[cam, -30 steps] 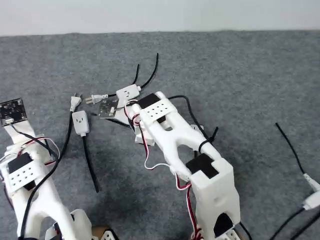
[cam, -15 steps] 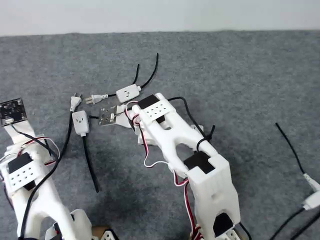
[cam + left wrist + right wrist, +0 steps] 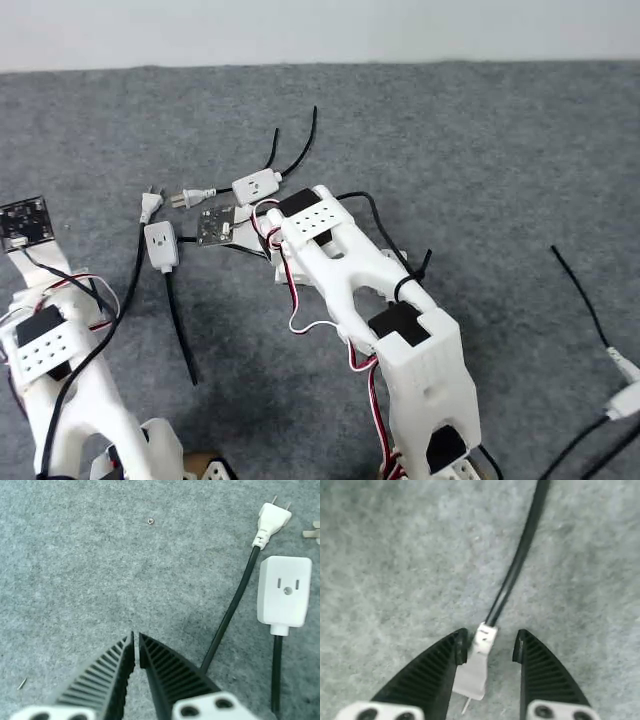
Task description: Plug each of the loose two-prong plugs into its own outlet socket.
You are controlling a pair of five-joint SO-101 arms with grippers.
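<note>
Surface: grey carpet point(image 3: 480, 180) runs under both arms and all the cords.
Near left: we see the left arm point(image 3: 50, 355) low at the corner. Its left gripper point(image 3: 136, 636) hangs over bare carpet, fingers drawn almost together with a thin slit between them and nothing in it.
Small bit: a screw point(image 3: 150, 521) sits on the carpet beyond that gripper.
Near right: two white cord ends point(image 3: 624, 402) lie at the edge, well apart from the rest; we cannot tell plug from socket.
Centre: the right arm point(image 3: 340, 270) stretches away from us toward the cluster of cords.
Right grip: the right gripper point(image 3: 491, 632) is part open and straddles the near plug point(image 3: 479, 665). One finger touches the plug's side and the other stands apart, so we do not call it clamped. The prongs point back toward the wrist, and the black cord point(image 3: 520, 555) runs away over the carpet.
Left of that: the near socket point(image 3: 160, 245) lies flat and face up, slots bare, its cord trailing toward us.
Just beyond: the left plug point(image 3: 150, 205) lies loose past the near socket, not touching it; its black cord passes beside the socket.
Farther: the mid plug point(image 3: 187, 198) lies loose with its prongs toward the left plug, near the far socket point(image 3: 255, 184).
</note>
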